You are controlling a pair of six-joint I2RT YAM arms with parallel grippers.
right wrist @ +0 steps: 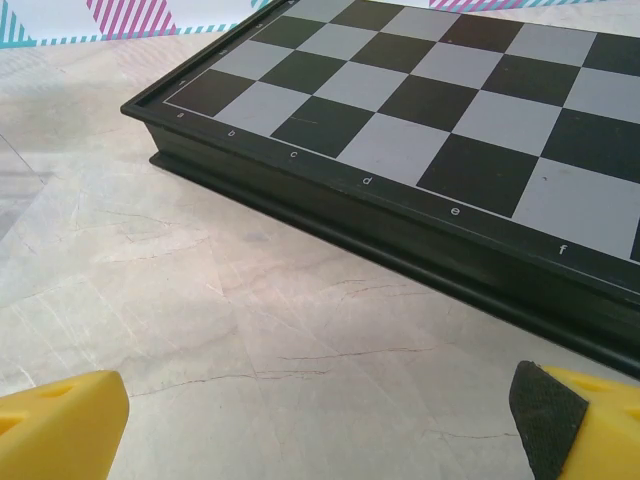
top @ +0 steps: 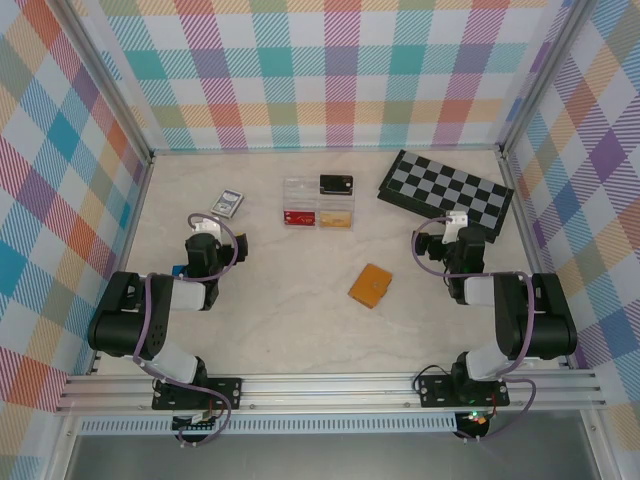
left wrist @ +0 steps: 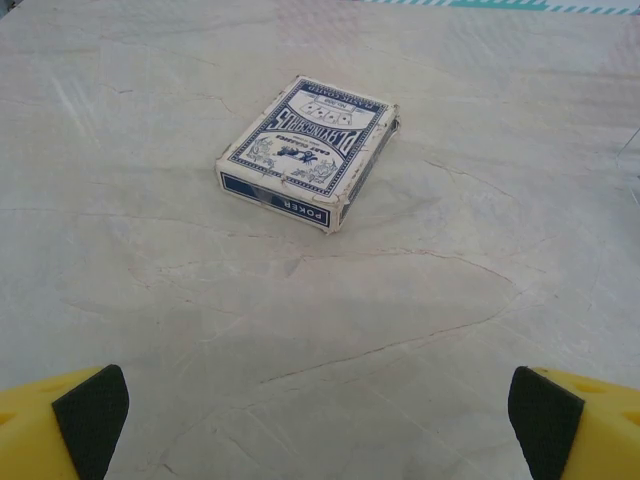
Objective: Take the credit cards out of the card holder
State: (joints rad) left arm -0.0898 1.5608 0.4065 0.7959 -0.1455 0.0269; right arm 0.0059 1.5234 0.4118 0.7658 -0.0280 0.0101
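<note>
The card holder (top: 371, 285), a small orange-tan wallet, lies closed and flat on the table between the two arms, nearer the right one. The credit cards are in the clear plastic box at the back centre. My left gripper (top: 204, 228) hovers at the left, well apart from the holder. In the left wrist view it (left wrist: 320, 420) is open, with its yellow fingertips (left wrist: 60, 420) wide apart over bare table. My right gripper (top: 455, 222) is to the upper right of the holder. In the right wrist view it (right wrist: 320, 425) stands open and empty.
A blue-and-white playing card box (left wrist: 310, 152) (top: 227, 203) lies just ahead of the left gripper. A black chessboard (top: 445, 192) (right wrist: 430, 110) lies ahead of the right gripper. A clear plastic box (top: 320, 208) with red and yellow contents sits at the back centre. Checked walls enclose three sides.
</note>
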